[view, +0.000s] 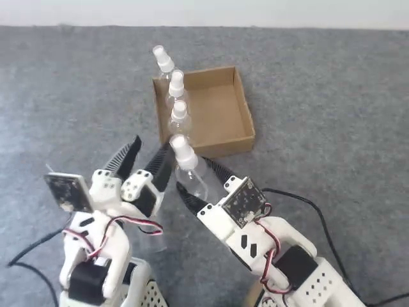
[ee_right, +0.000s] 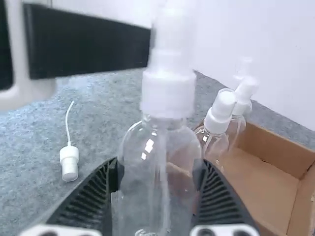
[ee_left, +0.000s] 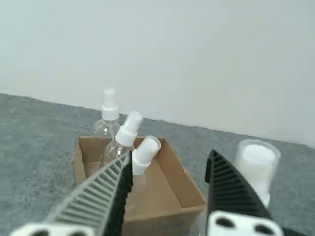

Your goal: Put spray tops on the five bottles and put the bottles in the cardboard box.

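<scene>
Right pincer (ee_right: 157, 174) clamped on the body of a clear plastic bottle (ee_right: 160, 147), held off the grey carpeted worktop (view: 332, 89), just short of the near wall of the shallow brown cardboard box (view: 220, 115). A white spray top (ee_right: 167, 83) sits on the bottle's neck; cannot tell whether it is threaded fully home. Left pincer (view: 152, 148) apart and empty, poised just beside that top. Three capped clear bottles (view: 176, 86) stand in a row along one wall inside the box, two of them leaning in the left wrist view. One loose white spray top with dip tube (ee_right: 69, 162) lies on the carpet near the arms, presumably meant for a fifth bottle. Risks, as judged: if the top is only perched, tipping the bottle toward the box could shed it, and the left fingers so close by could knock it askew. The smooth clear wall may slip in the grip. Carried in low, the base could catch the near box wall. Set down hard against the leaning row, it could topple them like dominoes, and the low walls offer little support.
</scene>
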